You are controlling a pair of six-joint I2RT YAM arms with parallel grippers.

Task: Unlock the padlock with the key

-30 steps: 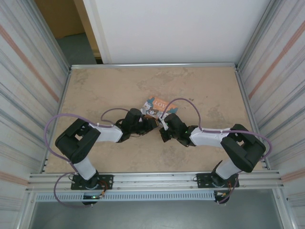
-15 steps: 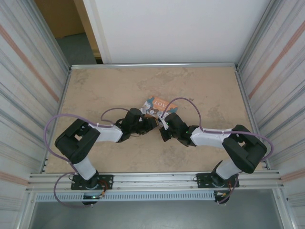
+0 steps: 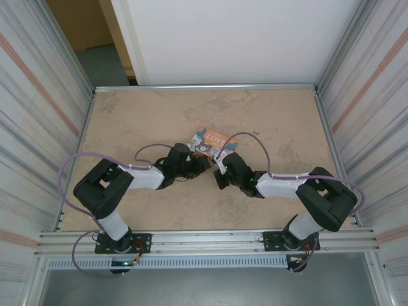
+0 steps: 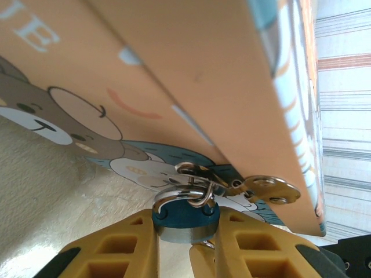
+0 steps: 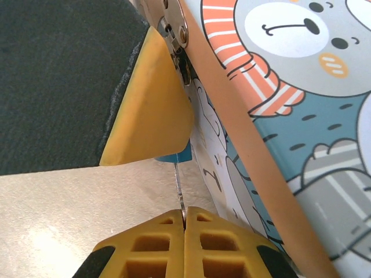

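The small blue padlock [image 4: 185, 217] hangs by its silvery shackle [image 4: 181, 194] from the hasp of the orange-and-teal cartoon box [image 4: 191, 75]. My left gripper [image 4: 186, 229] is shut on the padlock body, a yellow finger on each side. My right gripper [image 5: 184, 215] is shut on the thin metal key [image 5: 178, 188]. The key's blade points up to the padlock's blue underside [image 5: 178, 156], where its tip is hidden. In the top view both grippers, left [image 3: 201, 163] and right [image 3: 220, 171], meet at the box's near edge [image 3: 213, 139].
The left gripper's yellow finger [image 5: 152, 110] and dark body crowd the upper left of the right wrist view. The box stands on the beige table [image 3: 146, 115], which has corrugated walls [image 3: 38, 127] on both sides. Purple cables loop over both arms.
The right arm's elbow has shifted very slightly. Both grips and the box stay where they were.
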